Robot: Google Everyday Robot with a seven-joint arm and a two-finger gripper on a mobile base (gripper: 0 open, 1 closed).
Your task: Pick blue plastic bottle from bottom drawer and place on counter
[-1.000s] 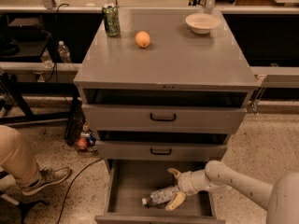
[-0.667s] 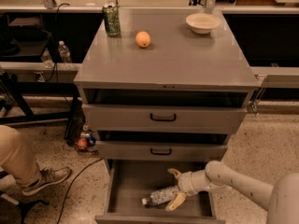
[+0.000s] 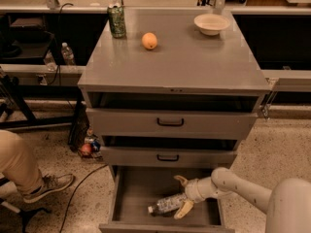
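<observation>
The desk (image 3: 194,67) is a broad, smooth, faintly glossy grey slab, far above and behind the fingers; the drawer (image 3: 130,191) stands pulled out beneath it, wide grey metal with a flat bare floor and low walls, lying directly under the fingers; the pale rounded arm (image 3: 243,186) reaches in from the right; the gripper (image 3: 182,195) sits low inside the drawer, its tan curved fingers (image 3: 181,180) spread wide and gripping nothing yet. The bottle (image 3: 169,203), small, clear, crinkled plastic with a white cap, lies on its side between them, close to the nearer finger, cap pointing left and away from them. The grasp looks to be the step in hand; next the fingers should close on the bottle's body, gently since thin plastic yields, then lift clear of the drawer's front wall.
</observation>
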